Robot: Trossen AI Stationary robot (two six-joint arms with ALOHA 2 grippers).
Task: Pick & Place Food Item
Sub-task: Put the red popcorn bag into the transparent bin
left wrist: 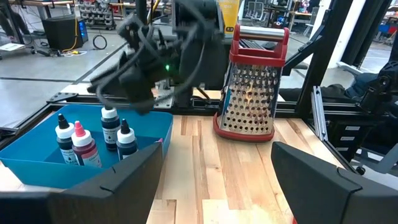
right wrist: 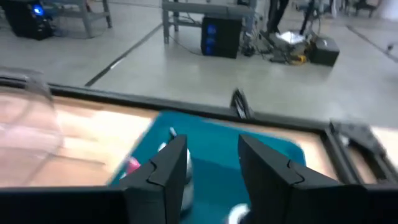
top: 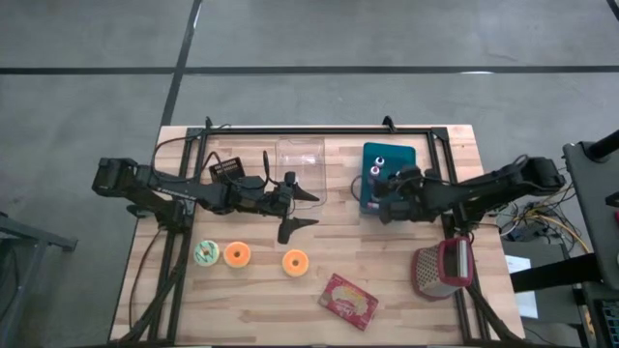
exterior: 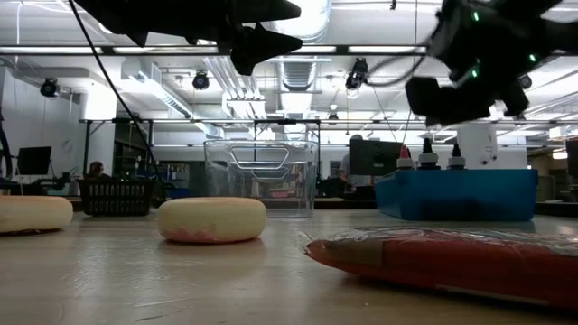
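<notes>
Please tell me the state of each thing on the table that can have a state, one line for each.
left gripper: open, empty, above the table.
right gripper: fingers apart, empty, over the blue bin.
clear container: upright, open top.
bottles: upright, capped, in the blue bin.
grater: standing upright.
red packet: lying flat.
</notes>
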